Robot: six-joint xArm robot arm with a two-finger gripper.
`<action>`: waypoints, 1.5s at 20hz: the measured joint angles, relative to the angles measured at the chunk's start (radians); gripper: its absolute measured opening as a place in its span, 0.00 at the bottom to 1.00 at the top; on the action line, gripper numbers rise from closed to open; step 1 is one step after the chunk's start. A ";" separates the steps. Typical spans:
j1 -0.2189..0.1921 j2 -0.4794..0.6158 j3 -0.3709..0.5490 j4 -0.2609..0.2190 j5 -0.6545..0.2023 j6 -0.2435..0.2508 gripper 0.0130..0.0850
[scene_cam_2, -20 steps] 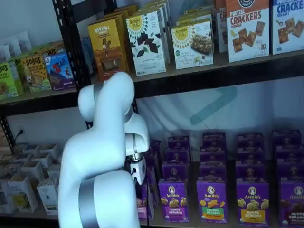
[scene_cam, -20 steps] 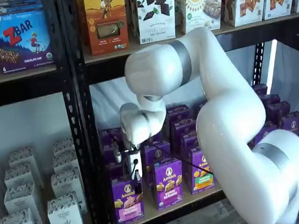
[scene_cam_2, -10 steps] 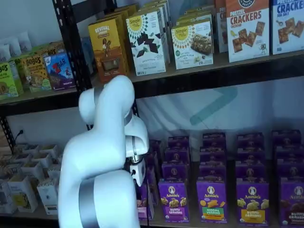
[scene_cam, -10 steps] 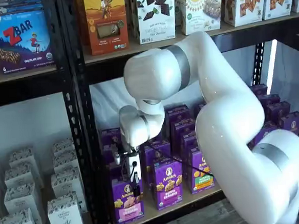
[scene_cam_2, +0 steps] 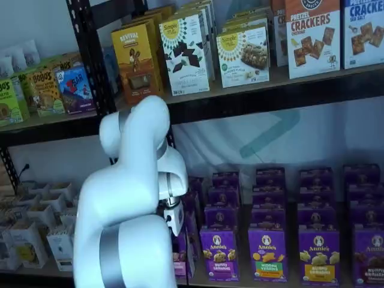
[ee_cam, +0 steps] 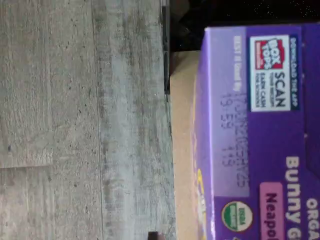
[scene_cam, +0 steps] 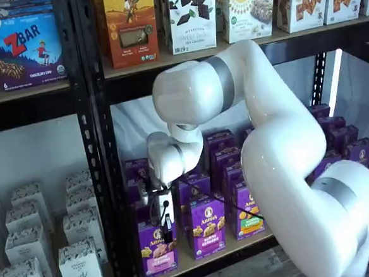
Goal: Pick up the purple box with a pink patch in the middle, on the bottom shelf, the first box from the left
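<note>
The purple box (scene_cam: 157, 249) with a pink band stands at the left front of the bottom shelf (scene_cam: 209, 258), a tan board. My gripper (scene_cam: 167, 228) hangs from its white body just in front of the box; only a dark finger shows side-on, so I cannot tell its state. In a shelf view the arm hides most of the box (scene_cam_2: 180, 259), and the gripper's white body (scene_cam_2: 174, 217) shows above it. The wrist view shows the box's purple top (ee_cam: 260, 140) with a Box Tops mark, close up, over the tan board (ee_cam: 181, 150).
More purple Annie's boxes stand beside it, one with a purple label (scene_cam: 208, 227) and one with a green patch (scene_cam: 248, 218). A black holed upright (scene_cam: 106, 182) stands just left of the box. White boxes (scene_cam: 79, 260) fill the left bay. Grey plank floor (ee_cam: 85, 120) lies below.
The gripper has sunk a little and shifted slightly left. The boxes have not moved.
</note>
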State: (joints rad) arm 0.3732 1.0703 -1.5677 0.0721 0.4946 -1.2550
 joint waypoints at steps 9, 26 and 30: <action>0.004 0.002 0.006 0.002 -0.020 0.002 0.72; 0.005 -0.002 0.011 0.007 -0.027 -0.002 0.39; 0.002 -0.008 0.019 0.003 -0.030 -0.001 0.28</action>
State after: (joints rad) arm 0.3754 1.0620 -1.5488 0.0753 0.4647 -1.2561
